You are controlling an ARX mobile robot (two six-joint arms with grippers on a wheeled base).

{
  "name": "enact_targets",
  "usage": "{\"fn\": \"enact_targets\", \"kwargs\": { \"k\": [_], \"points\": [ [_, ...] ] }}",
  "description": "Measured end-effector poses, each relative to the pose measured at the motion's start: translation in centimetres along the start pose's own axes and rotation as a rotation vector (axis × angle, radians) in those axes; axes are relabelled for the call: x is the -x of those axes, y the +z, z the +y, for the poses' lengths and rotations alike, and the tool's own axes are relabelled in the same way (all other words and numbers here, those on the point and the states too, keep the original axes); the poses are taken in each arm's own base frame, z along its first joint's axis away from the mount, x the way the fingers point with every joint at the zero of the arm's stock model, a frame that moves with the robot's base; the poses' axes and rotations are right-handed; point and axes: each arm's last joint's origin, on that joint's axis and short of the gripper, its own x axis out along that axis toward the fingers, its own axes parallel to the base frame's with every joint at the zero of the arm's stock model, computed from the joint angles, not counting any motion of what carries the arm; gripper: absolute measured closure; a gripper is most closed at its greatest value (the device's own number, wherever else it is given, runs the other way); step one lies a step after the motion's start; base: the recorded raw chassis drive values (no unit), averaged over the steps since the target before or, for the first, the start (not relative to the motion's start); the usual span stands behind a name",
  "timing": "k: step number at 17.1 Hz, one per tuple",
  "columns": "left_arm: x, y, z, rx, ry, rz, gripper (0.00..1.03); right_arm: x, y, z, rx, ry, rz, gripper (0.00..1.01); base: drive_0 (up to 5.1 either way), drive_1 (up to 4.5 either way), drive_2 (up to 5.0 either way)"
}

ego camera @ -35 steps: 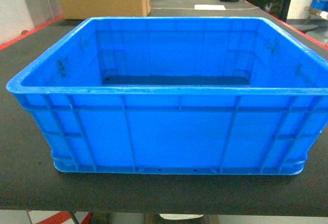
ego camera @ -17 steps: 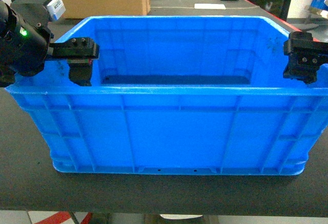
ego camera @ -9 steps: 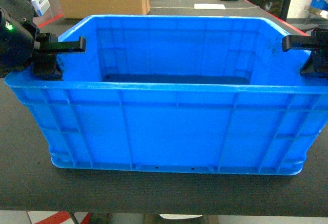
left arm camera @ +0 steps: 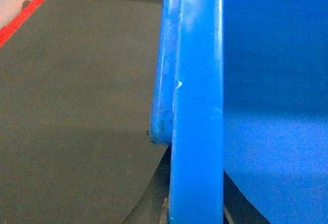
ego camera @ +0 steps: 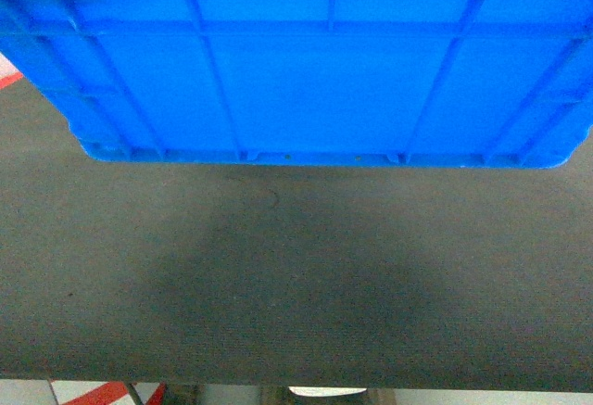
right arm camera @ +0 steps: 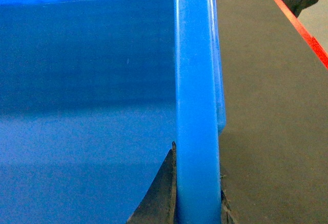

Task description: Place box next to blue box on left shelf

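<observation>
You have the box (ego camera: pixel 306 62) up off the surface (ego camera: pixel 296 294): in the head view its ribbed near wall fills the top of the picture, its base hangs clear above the dark mat, and a broad shadow lies beneath it. Only a dark bit of the left pincer shows in the head view, at the top left corner. In the left wrist view the thick rim of the box's left wall (left arm camera: pixel 197 101) runs straight down the middle, with dark tips of the left pincer (left arm camera: pixel 192 211) showing on either side of it at the bottom edge, so I judge that pincer closed on the rim. The right wrist view shows the same on the other side, with the right pincer (right arm camera: pixel 197 198) straddling the right wall's rim (right arm camera: pixel 197 80), dark fingertips (right arm camera: pixel 161 193) on the inside and a sliver on the outside, pressed against the plastic. Both holds look narrow, at the rim only, so keep the two arms moving as a pair: hold their spacing constant and raise or carry at the same rate, or the box may twist and slip out. Keep it level, since a tilt would load one pincer more than the other. The left shelf and the other blue box are not in view, so you will likely need to turn the base; do it slowly, and keep the box's base well clear of the surface as you go.
</observation>
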Motion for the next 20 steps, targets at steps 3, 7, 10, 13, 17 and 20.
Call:
{"fn": "enact_targets", "kwargs": {
  "k": [3,7,10,13,17,20],
  "points": [
    [0.3,-0.9,0.0,0.007,-0.007,0.009,0.96,0.5,-0.9,0.0,0.012,-0.002,-0.024,0.91,0.0,0.0,0.0],
    [0.0,-1.4,0.0,0.009,-0.008,0.023,0.96,0.4,-1.2,0.0,0.013,-0.004,-0.018,0.91,0.0,0.0,0.0],
    [0.0,-1.4,0.1,0.008,-0.007,0.026,0.96,0.4,-1.2,0.1,0.014,-0.002,-0.016,0.91,-1.4,-1.37,-1.4],
    [0.0,-1.4,0.0,0.009,-0.008,0.024,0.96,0.4,-1.2,0.0,0.014,-0.002,-0.016,0.91,-1.9,-1.92,-1.9],
    [0.0,-1.4,0.0,0.009,-0.008,0.024,0.96,0.4,-1.2,0.0,0.014,-0.003,-0.017,0.91,-1.6,-1.61,-1.6],
    [0.0,-1.4,0.0,0.009,-0.008,0.024,0.96,0.4,-1.2,0.0,0.014,-0.003,-0.017,0.91,-1.7,-1.7,-1.7]
  ]
}}
